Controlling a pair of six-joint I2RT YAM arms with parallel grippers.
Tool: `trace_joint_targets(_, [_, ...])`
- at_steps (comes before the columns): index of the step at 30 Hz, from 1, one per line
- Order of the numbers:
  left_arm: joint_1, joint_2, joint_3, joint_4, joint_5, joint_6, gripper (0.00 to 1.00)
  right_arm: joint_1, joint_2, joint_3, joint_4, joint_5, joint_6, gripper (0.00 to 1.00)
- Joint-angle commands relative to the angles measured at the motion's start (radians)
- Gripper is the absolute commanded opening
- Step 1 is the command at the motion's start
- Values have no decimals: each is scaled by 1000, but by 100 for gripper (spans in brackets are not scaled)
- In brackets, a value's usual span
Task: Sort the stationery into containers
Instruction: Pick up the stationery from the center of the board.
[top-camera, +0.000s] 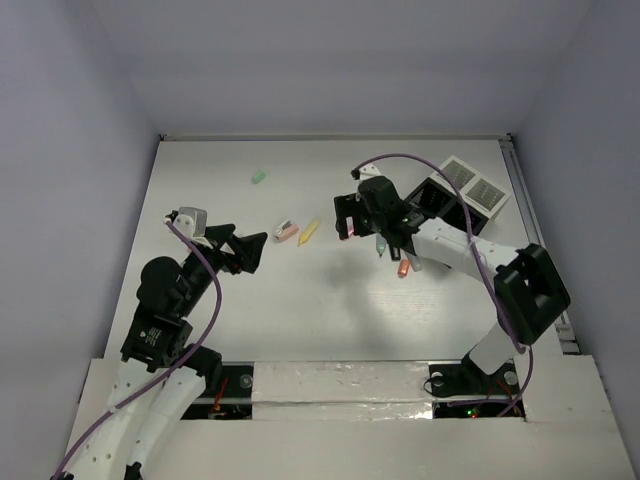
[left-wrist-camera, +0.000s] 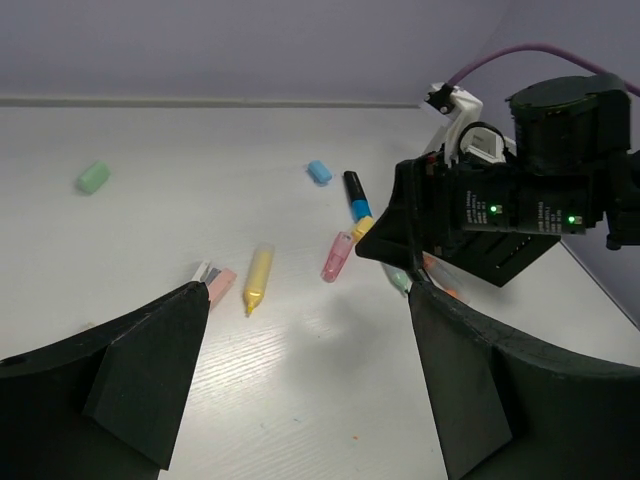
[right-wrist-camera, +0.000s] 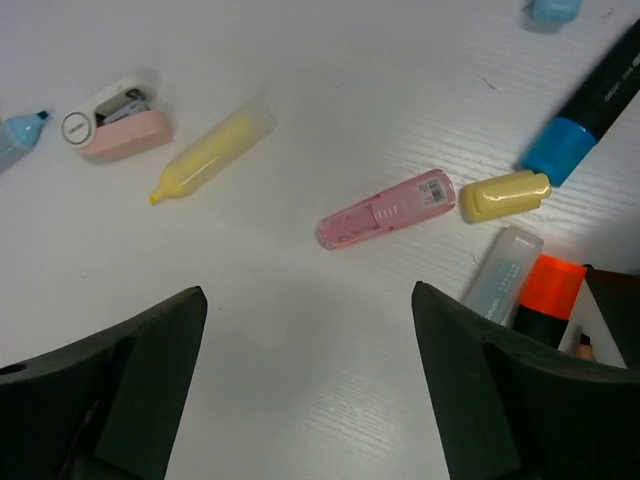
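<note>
Stationery lies mid-table: a pink marker (right-wrist-camera: 387, 208), a yellow marker (right-wrist-camera: 212, 148), a yellow block (right-wrist-camera: 505, 195), a dark marker with a blue band (right-wrist-camera: 590, 110), an orange marker (right-wrist-camera: 545, 290), a pale capped marker (right-wrist-camera: 503, 262) and a blue block (right-wrist-camera: 553, 8). A mint green block (top-camera: 258, 177) sits apart at the far left. My right gripper (right-wrist-camera: 308, 295) is open and empty, hovering just short of the pink marker. My left gripper (left-wrist-camera: 305, 300) is open and empty, near the yellow marker (left-wrist-camera: 257, 279). The black box (top-camera: 430, 200) and white tray (top-camera: 475, 185) stand at the far right.
A pink and white stapler lies left of the yellow marker. A light blue tip (right-wrist-camera: 15, 135) shows at the right wrist view's left edge. The right arm's wrist (left-wrist-camera: 500, 220) hangs close ahead of my left gripper. White walls enclose the table.
</note>
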Motion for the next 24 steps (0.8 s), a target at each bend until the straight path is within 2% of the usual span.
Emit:
trace_joint_targets(1, [6,1,2,40,6,8,79,11,54,77,-6,94,34,92])
trace_joint_targets(8, [6,-4,0,35,-1,9,79,-2,192,137,-22,128,77,92])
trace_joint_targets(18, [6,-2,0,38,3,14,79,-44,261,152,-22,99,124,90])
trace_joint_targets(24, [6,2,0,38,6,13,79,-54,320,179,-11,54,147,99])
